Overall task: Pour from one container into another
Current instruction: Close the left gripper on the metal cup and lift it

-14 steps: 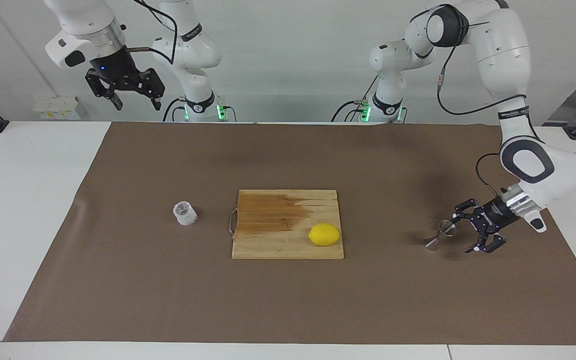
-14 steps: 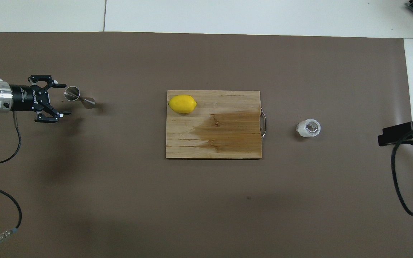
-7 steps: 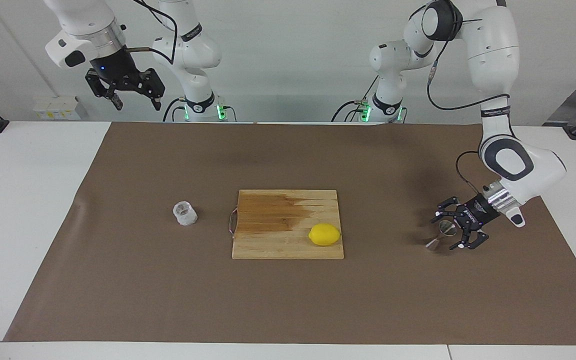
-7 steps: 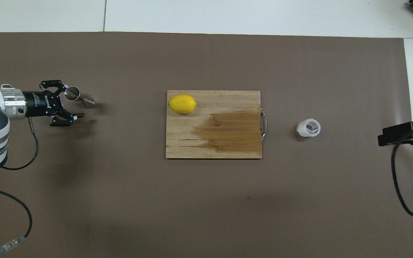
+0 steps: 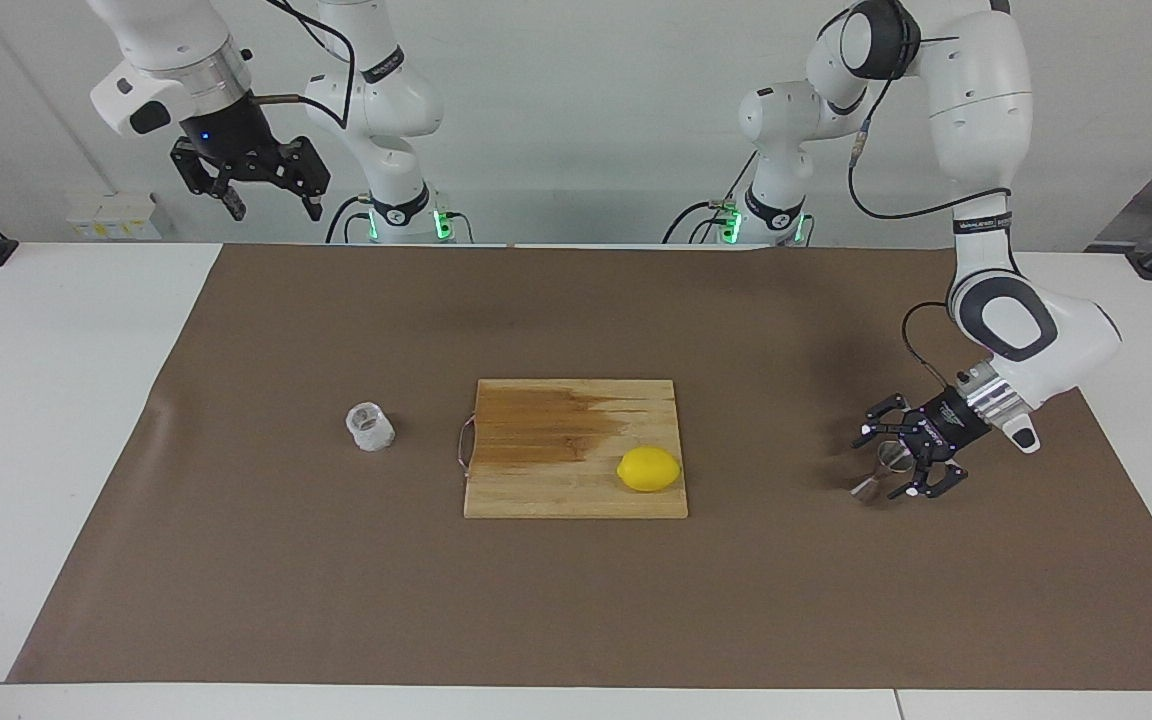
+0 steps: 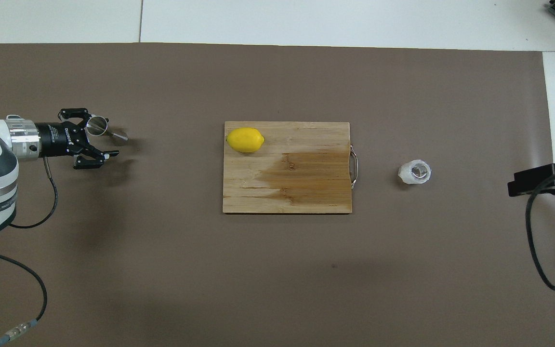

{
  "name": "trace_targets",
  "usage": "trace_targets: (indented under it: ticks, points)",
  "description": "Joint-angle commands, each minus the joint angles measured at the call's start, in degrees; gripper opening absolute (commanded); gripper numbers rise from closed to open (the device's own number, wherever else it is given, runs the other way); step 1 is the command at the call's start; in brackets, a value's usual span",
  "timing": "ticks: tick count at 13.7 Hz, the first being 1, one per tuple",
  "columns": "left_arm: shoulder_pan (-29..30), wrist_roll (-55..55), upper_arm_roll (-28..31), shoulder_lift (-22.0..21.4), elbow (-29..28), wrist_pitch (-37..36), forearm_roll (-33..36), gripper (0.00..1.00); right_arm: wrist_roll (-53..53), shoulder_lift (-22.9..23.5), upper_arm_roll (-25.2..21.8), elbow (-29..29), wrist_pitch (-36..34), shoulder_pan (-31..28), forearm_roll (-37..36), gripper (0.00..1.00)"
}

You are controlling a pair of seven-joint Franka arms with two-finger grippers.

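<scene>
The steel jigger (image 5: 881,470) stands on the brown mat at the left arm's end of the table; it also shows in the overhead view (image 6: 107,132). My left gripper (image 5: 883,462) is low at the mat and open, with a finger on each side of the jigger's upper cone (image 6: 109,135). The clear faceted glass cup (image 5: 370,428) stands on the mat toward the right arm's end, beside the cutting board's handle (image 6: 415,172). My right gripper (image 5: 274,208) waits open and empty, raised high over the right arm's end of the table.
A wooden cutting board (image 5: 536,485) lies in the middle of the mat (image 6: 306,193), with a dark wet patch. A yellow lemon (image 5: 649,469) lies on its corner toward the left arm (image 6: 244,140). The brown mat (image 5: 336,580) covers most of the white table.
My left gripper has slid toward the jigger, from beside it to having its open fingers around the upper cone. The jigger, cup and right arm have stayed put.
</scene>
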Motion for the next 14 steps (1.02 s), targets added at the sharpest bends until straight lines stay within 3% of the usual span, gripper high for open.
trace_targets:
  ticks: [1, 3, 5, 10, 14]
  points:
    - [-0.8, -0.5, 0.6, -2.0, -2.5, 1.9, -2.3, 0.5, 0.9, -0.5, 0.4, -0.2, -0.8, -0.4, -0.7, 1.0]
    - [-0.2, -0.2, 0.6, -2.0, -2.4, 1.8, -3.3, 0.13, 0.9, -0.5, 0.4, -0.2, -0.9, -0.4, -0.7, 1.0]
    - [0.0, -0.1, 0.6, -2.0, -2.4, 1.8, -5.2, 0.03, 0.9, -0.5, 0.4, -0.2, -0.9, -0.4, -0.7, 1.0]
    - [-0.1, -1.6, 0.6, -4.6, -2.5, 1.8, -8.3, 0.0, 0.9, -0.5, 0.4, -0.2, -0.8, -0.4, -0.7, 1.0]
    - [-5.7, -2.7, 0.5, -13.5, -7.4, 5.7, -8.3, 0.0, 0.9, -0.5, 0.4, -0.2, -0.9, -0.4, -0.7, 1.0]
